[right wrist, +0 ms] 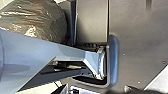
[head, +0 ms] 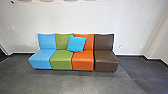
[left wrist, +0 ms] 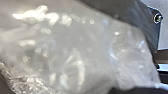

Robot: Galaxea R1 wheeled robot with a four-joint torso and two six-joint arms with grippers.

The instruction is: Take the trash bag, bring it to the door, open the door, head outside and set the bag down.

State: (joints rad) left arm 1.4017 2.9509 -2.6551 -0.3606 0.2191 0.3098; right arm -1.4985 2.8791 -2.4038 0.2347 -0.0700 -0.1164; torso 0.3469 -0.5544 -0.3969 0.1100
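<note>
The trash bag (left wrist: 67, 42) is very close to the camera in the left wrist view, its thin, translucent plastic creased and shiny. In the right wrist view a bulging, glossy part of the bag (right wrist: 35, 21) shows beyond the robot's own smooth grey jointed bar. Where the bag meets my left gripper cannot be made out, and how my right gripper stands cannot be told either.
Ahead in the head view, a row of light blue, green, orange and brown seats (head: 83, 60) stands along a white wall (head: 75, 22). A blue cushion (head: 76, 44) leans on the backrests. Dark grey floor (head: 62, 83) lies in front.
</note>
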